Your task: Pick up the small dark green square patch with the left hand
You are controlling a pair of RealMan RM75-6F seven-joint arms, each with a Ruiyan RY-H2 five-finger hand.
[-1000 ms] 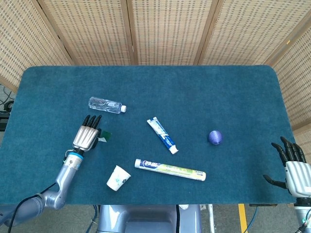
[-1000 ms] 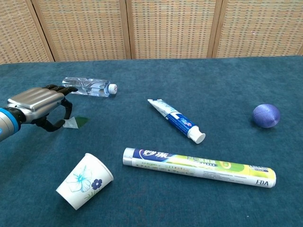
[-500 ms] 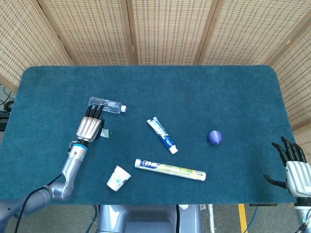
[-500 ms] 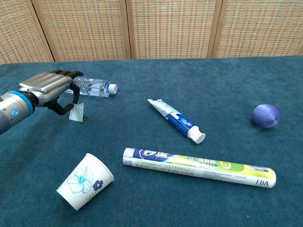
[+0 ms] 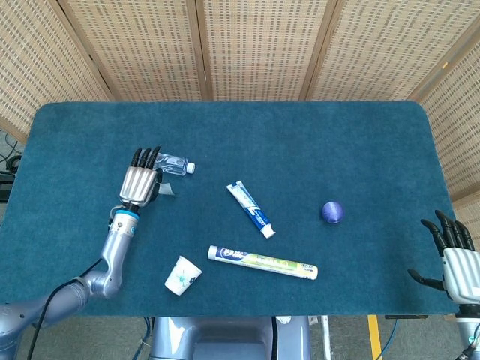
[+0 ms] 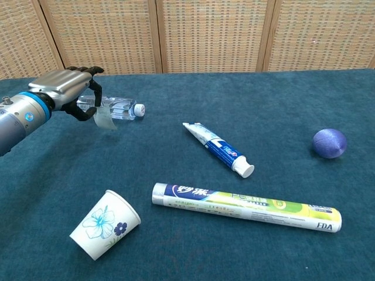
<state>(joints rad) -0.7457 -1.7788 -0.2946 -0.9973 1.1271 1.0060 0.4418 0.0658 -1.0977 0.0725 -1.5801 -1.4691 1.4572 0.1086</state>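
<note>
Woven cane screens [image 5: 262, 45] back a table covered in teal felt [image 5: 300, 142], and at its left side the left hand [image 5: 139, 184] is raised off the cloth on an outstretched arm, back of the hand upward, fingers curled down and pinching the small dark green patch [image 6: 104, 119] so it hangs in the air (in the chest view it looks pale) just in front of the lying clear bottle [image 6: 120, 108]. Rightward lie a tipped paper cup [image 5: 182, 274], a small toothpaste tube [image 5: 250, 209], a long tube [image 5: 262, 262] and a purple ball [image 5: 332, 212]. The right hand [image 5: 452, 255] sits at the table's right edge, fingers spread, holding nothing.
</note>
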